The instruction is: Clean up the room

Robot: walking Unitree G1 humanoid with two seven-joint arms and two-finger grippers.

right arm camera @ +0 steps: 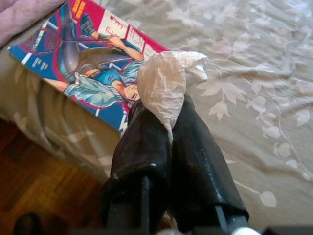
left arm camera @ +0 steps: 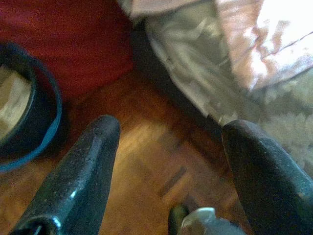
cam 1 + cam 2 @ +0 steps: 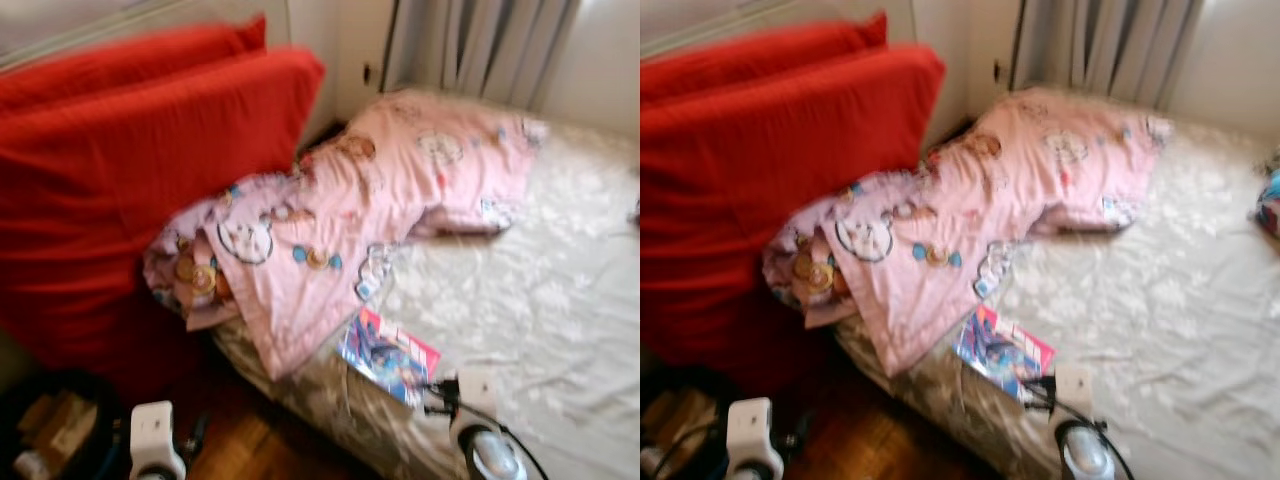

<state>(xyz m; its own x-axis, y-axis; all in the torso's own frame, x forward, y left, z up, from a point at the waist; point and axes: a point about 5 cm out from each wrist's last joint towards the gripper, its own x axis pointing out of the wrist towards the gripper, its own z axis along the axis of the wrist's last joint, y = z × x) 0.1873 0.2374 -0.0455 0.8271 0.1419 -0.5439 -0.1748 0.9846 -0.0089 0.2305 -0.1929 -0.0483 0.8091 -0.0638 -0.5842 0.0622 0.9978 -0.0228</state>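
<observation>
My right gripper is shut on a crumpled white tissue, held just above the bed. Right beneath it, a colourful comic magazine lies flat at the near edge of the bed. A rumpled pink cartoon-print quilt is heaped across the head of the bed and hangs over its left side. My left gripper is open and empty, low over the wooden floor beside the bed. A dark bin with a blue rim stands just to its left.
Big red cushions lean against the wall on the left, above the bin. Grey curtains hang behind the bed. A small colourful object sits at the bed's far right edge. The views are blurred.
</observation>
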